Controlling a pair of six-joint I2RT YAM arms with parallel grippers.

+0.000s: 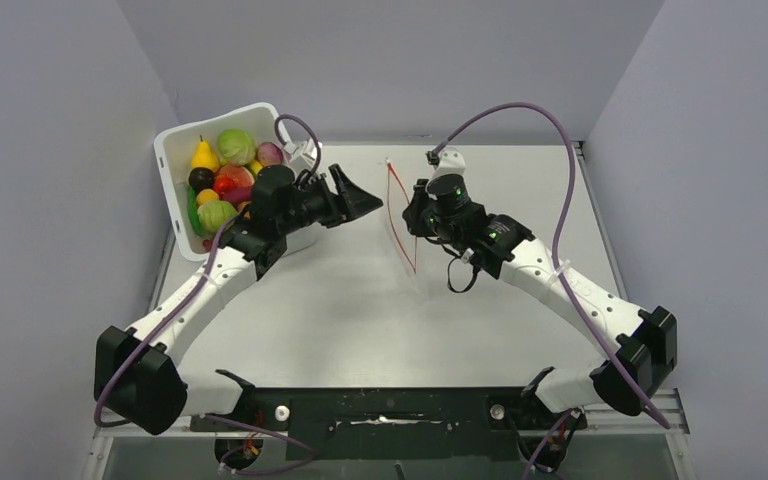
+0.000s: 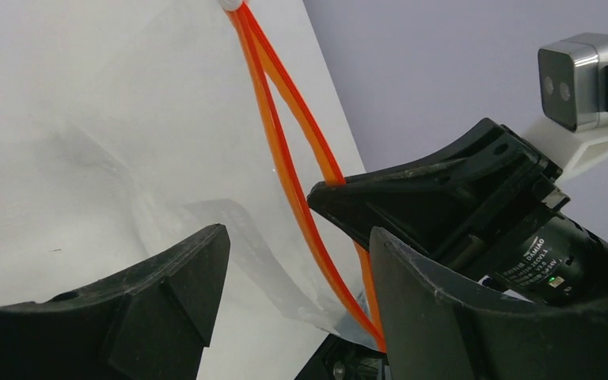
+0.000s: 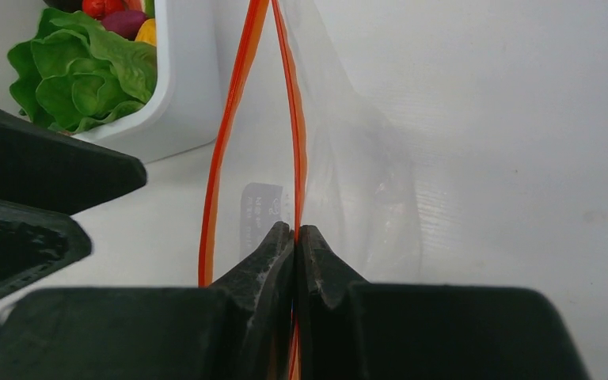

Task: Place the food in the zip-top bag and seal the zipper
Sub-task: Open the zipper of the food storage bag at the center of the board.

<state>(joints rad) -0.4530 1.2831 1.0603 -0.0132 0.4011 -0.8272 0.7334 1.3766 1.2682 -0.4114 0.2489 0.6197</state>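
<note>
Two robot arms at a white table, seen from above plus both wrist cams. The step in hand looks like opening the bag's mouth, before any loading.

The zip-top bag stands on edge mid-table, btwn the two grippers, clear and soft. Its zipper, a thin red-orange strip, is unsealed: the two lips bow apart in a narrow slit. No food shows inside the bag.

R gripper is clamped on one lip of the zipper, fingers pressed together w/ the strip pinched btwn them, holding the bag up. L gripper has its fingers spread wide and holds nothing. It points at the bag's mouth from just beside it, not touching.

A white tub sits at the far left, tilted toward the arms, well apart from the bag. All the food is in it: ruffled green lettuce, a yellow pear-like piece, red, orange and dark purple pieces.

Next move, as a judgement: L likely needs to catch the free lip and draw it away from R's to widen the slit. Alternatively it turns back to the tub for a first piece. The gap is narrow and the plastic limp, so the aim must be fine.
</note>
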